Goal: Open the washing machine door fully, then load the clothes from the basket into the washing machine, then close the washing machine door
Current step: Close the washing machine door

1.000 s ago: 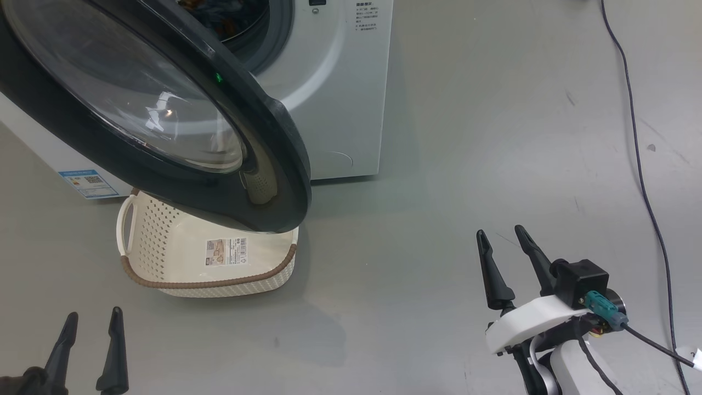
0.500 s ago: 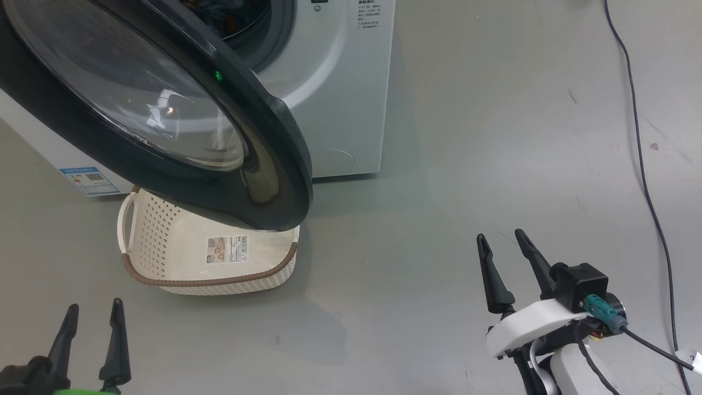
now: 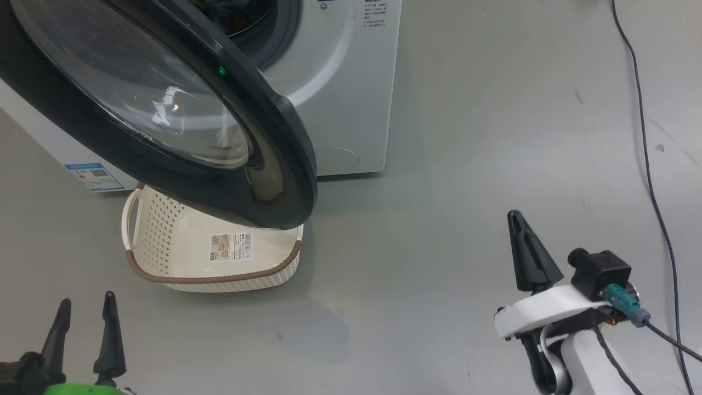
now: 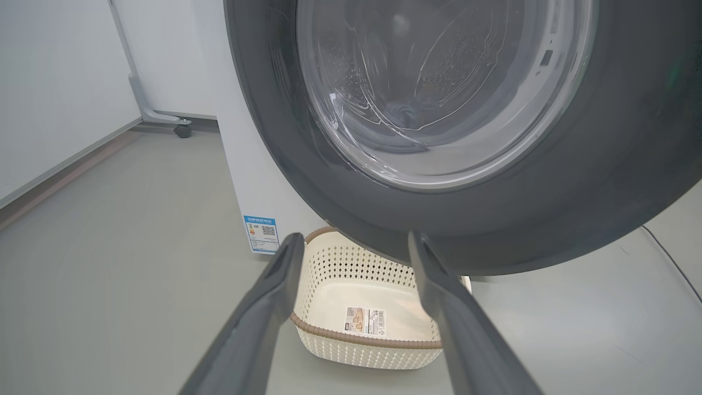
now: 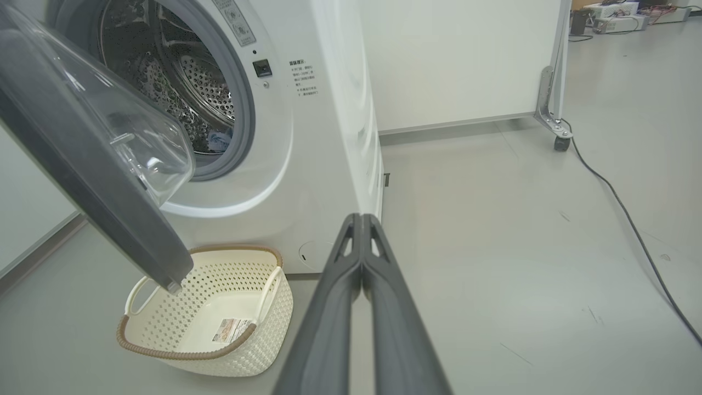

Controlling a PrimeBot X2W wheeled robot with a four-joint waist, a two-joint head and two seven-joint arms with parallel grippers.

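Hanging open above the empty basket (image 3: 219,278), the door (image 3: 285,142) needs closing; right tool (image 3: 514,216), pinched together on nothing, probably suits pushing; left tool (image 3: 88,299) gapes.

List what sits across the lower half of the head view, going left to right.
Left pincer, open → basket, empty apart from its label → right pincer, shut → black cable trailing along the floor.

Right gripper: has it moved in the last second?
Yes. The right gripper has shut its fingers and shifted slightly up the head view and a little rightward, judged against the washing machine front's lower corner.
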